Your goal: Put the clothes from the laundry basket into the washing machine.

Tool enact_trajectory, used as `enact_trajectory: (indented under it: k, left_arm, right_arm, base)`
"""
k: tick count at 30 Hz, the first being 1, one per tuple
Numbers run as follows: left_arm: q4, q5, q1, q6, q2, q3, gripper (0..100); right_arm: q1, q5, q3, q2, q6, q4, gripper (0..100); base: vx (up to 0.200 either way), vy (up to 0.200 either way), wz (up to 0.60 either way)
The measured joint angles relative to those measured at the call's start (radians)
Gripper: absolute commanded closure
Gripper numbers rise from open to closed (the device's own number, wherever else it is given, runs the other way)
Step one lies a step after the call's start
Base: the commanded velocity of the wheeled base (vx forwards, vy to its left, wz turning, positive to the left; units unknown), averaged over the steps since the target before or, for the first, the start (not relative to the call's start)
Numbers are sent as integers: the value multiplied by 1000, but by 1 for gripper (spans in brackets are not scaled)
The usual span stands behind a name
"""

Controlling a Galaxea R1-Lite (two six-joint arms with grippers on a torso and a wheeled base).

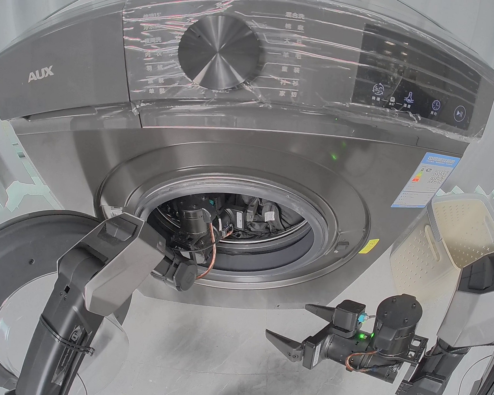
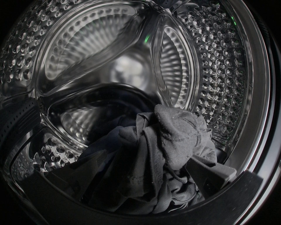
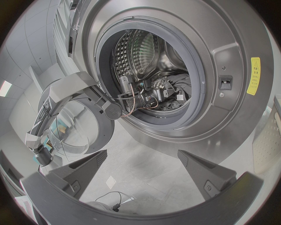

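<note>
Looking down from the head camera, I see the washing machine (image 1: 260, 152) with its door (image 1: 13, 260) swung open on the left. My left tool (image 1: 254, 213) is inside the opening, among dark clothes (image 1: 274, 207). My right tool (image 1: 287, 320) hangs low before the machine, spread wide and empty, near the cream laundry basket (image 1: 465, 228) on the right.

From the left wrist, that tool's fingers (image 2: 210, 175) stand wide apart, gripping nothing. The bunched clothes lie between them at the bottom of the drum (image 2: 216, 58).

From the right wrist, the right tool's fingers are parted over the bare floor (image 3: 140, 172).
</note>
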Motion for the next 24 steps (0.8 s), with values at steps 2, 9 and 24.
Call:
enact_trajectory:
  k: [2,9,24]
  left_arm:
    - [-6,0,-1,0,-10,14,0]
    - [-55,-9,-10,0,-79,203,0]
    - [-260,-62,-128,3,-323,767,0]
  right_arm:
    - [0,0,0,0,0,0,0]
    - [0,0,1,0,0,0,0]
    - [-12,0,6,-13,-1,0,0]
  base:
    - [0,0,0]
    - [0,0,0]
    - [0,0,0]
